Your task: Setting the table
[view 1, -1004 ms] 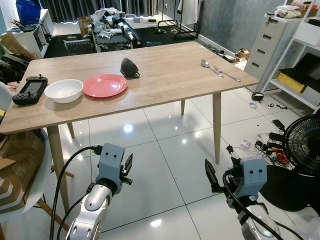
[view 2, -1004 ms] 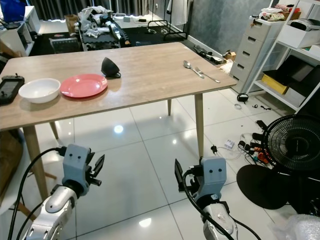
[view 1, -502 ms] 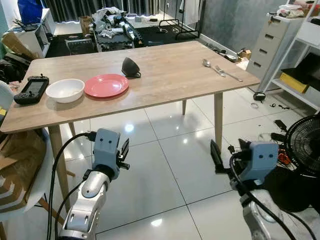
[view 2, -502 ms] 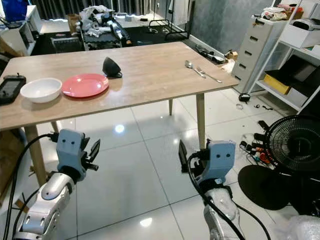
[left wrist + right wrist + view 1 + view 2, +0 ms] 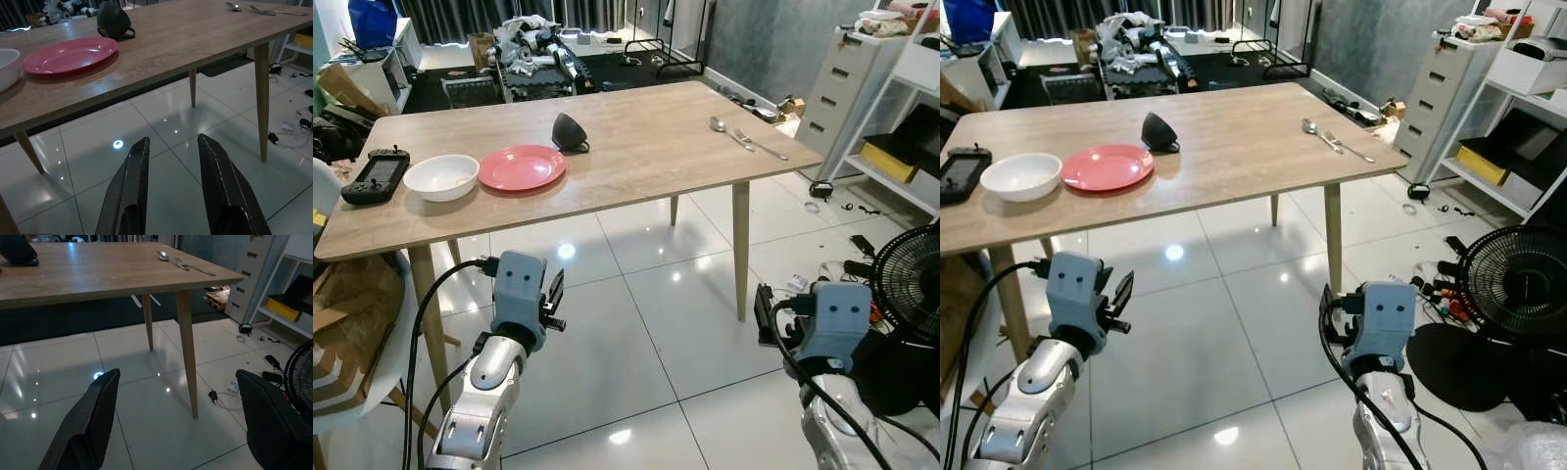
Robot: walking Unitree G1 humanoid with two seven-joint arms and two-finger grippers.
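Observation:
A long wooden table (image 5: 636, 147) stands ahead of me. On its left part sit a white bowl (image 5: 440, 177), a red plate (image 5: 520, 167) and a dark cup (image 5: 569, 131) lying on its side. A spoon (image 5: 720, 126) and a fork (image 5: 759, 145) lie near its far right corner. My left gripper (image 5: 555, 302) hangs below the table's front edge, open and holding nothing; the wrist view looks between its fingers (image 5: 134, 166) at the floor tiles. My right gripper (image 5: 763, 315) is low beside the front right table leg (image 5: 187, 352), open wide and holding nothing.
A black handheld console (image 5: 374, 176) lies at the table's left end. A chair with cardboard (image 5: 342, 323) stands at my left. At the right are a white drawer unit (image 5: 842, 88), shelves (image 5: 911, 117), a black fan (image 5: 906, 284) and floor cables (image 5: 847, 279). Clutter (image 5: 533, 54) lies behind the table.
My right arm has swung to the right and a little up, toward the table leg. The left gripper has risen slightly. The objects on the table have not moved.

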